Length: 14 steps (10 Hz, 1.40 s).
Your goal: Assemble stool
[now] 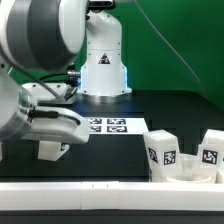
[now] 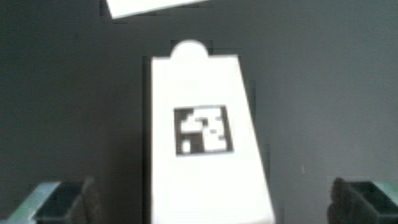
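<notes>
The gripper (image 2: pixel 210 204) straddles a tagged leg (image 2: pixel 208 130), fingers spread, not touching.

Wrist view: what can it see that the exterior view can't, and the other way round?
Only the wrist view: the open gripper, fingertips on either side of a leg whose tag faces the camera. Only the exterior view: the robot arm, two tagged stool pieces on the exterior view's right, and the white rail. Both: the black table.
</notes>
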{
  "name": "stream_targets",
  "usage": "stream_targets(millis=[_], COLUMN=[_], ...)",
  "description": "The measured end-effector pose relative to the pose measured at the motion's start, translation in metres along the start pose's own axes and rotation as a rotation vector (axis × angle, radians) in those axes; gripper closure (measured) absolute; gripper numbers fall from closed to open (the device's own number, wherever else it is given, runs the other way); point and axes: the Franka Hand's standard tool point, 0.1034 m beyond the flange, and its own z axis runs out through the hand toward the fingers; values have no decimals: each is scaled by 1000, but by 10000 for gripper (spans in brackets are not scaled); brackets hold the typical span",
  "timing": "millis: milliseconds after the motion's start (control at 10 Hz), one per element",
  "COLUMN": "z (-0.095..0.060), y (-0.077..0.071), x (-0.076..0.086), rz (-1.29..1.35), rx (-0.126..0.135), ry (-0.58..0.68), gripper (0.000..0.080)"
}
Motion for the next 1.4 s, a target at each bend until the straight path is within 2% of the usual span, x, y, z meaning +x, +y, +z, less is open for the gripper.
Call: stream_targets(millis=[200,700,900,1000,1100,1300,1400], z=[-4,2,4,4,4,0,-9], y=[-3,-1,-2,-2,-1,-4,-13], x=[4,13,13,13,12,12,5], rz=[-3,6,8,8,9,4,-7], rx=[-25,-31,-34,-33,-32,-36,-40], ry=[9,38,36,35,35,43,59], gripper=[150,150,388,388,462,462,462])
